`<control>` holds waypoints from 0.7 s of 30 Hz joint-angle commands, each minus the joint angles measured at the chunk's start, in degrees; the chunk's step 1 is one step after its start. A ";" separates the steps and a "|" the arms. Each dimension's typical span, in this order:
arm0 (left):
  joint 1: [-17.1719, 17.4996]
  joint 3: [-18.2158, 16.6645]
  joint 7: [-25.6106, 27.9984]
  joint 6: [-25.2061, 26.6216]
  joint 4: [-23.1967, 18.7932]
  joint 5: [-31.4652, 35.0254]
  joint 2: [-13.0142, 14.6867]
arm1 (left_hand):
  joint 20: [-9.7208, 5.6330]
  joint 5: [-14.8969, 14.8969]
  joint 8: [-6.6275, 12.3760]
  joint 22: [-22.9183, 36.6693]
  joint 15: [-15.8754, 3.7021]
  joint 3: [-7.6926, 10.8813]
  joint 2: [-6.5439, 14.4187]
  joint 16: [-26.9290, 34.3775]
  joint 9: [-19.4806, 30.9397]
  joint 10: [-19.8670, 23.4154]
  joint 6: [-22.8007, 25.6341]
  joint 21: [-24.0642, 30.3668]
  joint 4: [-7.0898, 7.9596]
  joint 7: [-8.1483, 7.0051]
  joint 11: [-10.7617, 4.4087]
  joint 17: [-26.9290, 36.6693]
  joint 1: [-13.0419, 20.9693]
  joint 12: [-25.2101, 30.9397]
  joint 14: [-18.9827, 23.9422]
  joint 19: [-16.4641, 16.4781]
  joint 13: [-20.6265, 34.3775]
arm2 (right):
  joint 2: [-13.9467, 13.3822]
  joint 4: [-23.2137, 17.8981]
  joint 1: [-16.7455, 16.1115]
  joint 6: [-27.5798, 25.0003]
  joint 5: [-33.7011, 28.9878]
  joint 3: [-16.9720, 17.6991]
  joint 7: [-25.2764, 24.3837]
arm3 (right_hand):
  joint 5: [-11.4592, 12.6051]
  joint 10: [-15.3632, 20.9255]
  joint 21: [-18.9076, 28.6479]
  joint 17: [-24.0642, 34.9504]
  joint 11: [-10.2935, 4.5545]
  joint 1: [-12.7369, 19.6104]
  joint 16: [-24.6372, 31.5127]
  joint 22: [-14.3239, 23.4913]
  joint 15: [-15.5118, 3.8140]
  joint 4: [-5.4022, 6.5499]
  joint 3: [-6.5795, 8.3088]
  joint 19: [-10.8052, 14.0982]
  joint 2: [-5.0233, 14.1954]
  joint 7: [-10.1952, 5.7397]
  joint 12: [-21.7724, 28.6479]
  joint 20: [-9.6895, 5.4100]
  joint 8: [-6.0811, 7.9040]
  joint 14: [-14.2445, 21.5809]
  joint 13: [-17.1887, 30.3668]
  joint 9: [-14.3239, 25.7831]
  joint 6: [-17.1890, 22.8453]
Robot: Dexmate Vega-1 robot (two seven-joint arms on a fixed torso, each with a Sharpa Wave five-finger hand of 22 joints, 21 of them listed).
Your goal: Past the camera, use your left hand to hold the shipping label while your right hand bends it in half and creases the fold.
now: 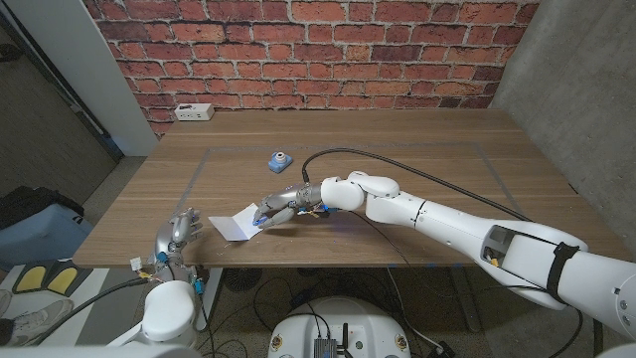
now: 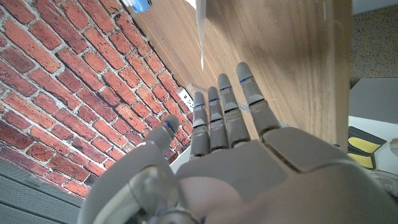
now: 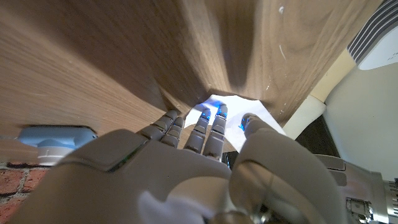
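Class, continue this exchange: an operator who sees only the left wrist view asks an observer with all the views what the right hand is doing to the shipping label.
Operator: Is the right hand on the label?
Observer: Yes, the right hand pinches the shipping label at its right edge.
Operator: Where is my left hand?
Observer: The left hand stands just left of the label, near the table's front edge.

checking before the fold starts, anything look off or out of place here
The shipping label is not lying flat: the right hand holds one end raised off the table. The left hand sits beside the label, fingers apart, not holding it. The small blue camera looks undisturbed.
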 commanded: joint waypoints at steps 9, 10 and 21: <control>0.62 -2.84 -11.06 -10.87 3.58 -16.78 -3.76 | 0.08 0.04 -0.44 0.04 1.58 2.45 -0.27 -4.44 -1.23 -7.68 -5.61 -2.82 -0.75 2.71 2.20 -0.38 -0.38 -4.46 -10.06 -2.78 -0.30 | -0.48 -0.82 -0.22 -0.25 0.30 -0.19 0.20 | 0.30 0.49 0.55 0.00 0.18 -0.58 0.36 0.06 -3.14 -0.13 -0.55 0.57 -0.01 0.31 0.04 0.02 -0.16 0.55 0.14 0.08 0.71; 0.52 -3.07 -12.35 -11.39 3.91 -18.03 -3.38 | 0.07 0.02 -0.38 0.04 1.64 2.52 -0.25 -4.42 -1.27 -7.81 -5.35 -2.85 -0.77 2.81 2.26 -0.40 -0.38 -4.55 -10.11 -2.69 -0.35 | -0.51 -0.88 -0.27 -0.23 0.25 -0.17 0.05 | 0.30 0.53 0.55 -0.01 0.10 -0.63 0.37 0.06 -3.16 -0.11 -0.60 0.59 -0.02 0.30 0.03 -0.01 -0.15 0.57 0.14 0.08 0.80; -1.02 -3.64 -24.32 -18.30 8.56 -31.72 -1.75 | -0.56 -0.10 -0.77 -0.02 2.04 3.13 -0.35 -4.16 -1.71 -7.88 -5.30 -3.19 -1.41 3.14 2.34 -0.63 -0.11 -4.83 -10.06 -1.83 -0.82 | -0.75 -1.25 -0.76 -0.53 0.92 0.18 0.08 | 0.33 0.74 0.51 -0.16 0.11 -0.80 0.44 0.05 -3.15 -0.22 -0.81 0.58 0.04 0.47 -0.09 0.14 -0.27 0.73 0.13 0.07 1.09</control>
